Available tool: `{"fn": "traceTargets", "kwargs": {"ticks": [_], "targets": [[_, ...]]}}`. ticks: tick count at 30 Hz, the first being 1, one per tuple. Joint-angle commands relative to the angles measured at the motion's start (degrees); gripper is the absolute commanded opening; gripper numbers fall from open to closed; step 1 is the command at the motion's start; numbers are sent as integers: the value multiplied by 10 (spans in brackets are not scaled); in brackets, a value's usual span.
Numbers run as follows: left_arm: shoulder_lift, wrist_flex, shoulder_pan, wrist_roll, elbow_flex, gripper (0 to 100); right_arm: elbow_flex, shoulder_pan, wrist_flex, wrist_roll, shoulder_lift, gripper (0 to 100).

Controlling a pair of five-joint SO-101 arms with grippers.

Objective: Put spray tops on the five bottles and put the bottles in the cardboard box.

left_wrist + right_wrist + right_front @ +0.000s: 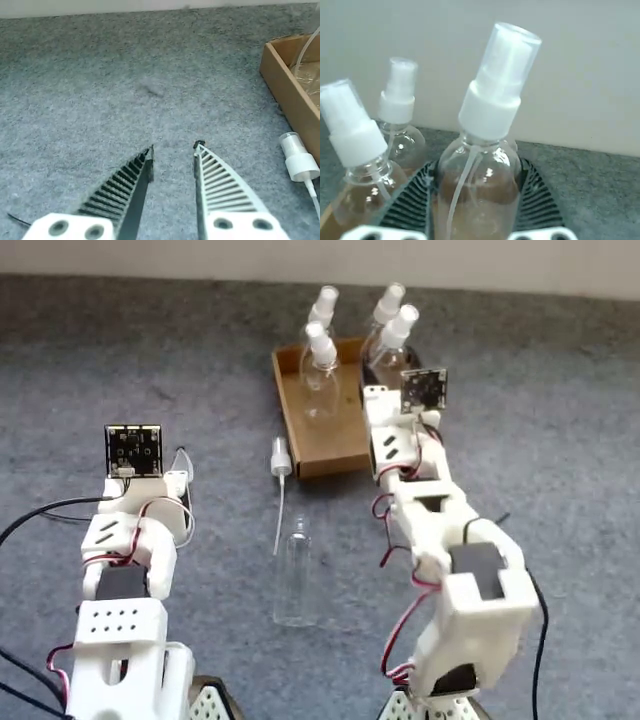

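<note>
Right gripper [476,172] has its ribbed black fingers [405,210] clamped on a clear, rounded, white-capped bottle [475,200]; left gripper [173,149] fingers parted, empty, above fuzzy grey tabletop [100,75]

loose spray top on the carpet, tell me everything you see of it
The loose spray top is a white plastic pump head with a thin clear dip tube trailing from it, fitted to no bottle. It lies on its side on the grey carpet, close beside the wall of the cardboard box near its front corner, a small gap between. The tube runs back toward the arms and ends beside the neck of the uncapped clear bottle. No gripper touches it.
</note>
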Motion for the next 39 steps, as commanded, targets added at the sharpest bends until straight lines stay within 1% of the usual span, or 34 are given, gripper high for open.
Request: {"fn": "traceTargets", "kwargs": {"ticks": [1, 10, 22, 24, 28, 30, 39], "targets": [[0, -14, -2, 5, -4, 130, -73, 7, -21, -6, 33, 5], [0, -14, -2, 5, -4, 130, -106, 7, -22, -4, 92, 10], [0, -14, -2, 5, -4, 130, -105, 7, -20, -2, 94, 13], [0, -14, -2, 5, -4, 130, -104, 7, -20, -2, 94, 43], [0, -14, -2, 5, -4, 130, -102, 6, -20, -4, 94, 146], [0, -14, -2, 5, -4, 130, -102, 5, -20, -4, 94, 177], [0, -14, -2, 5, -4, 130, -103, 5, -19, -2, 92, 193]]}}
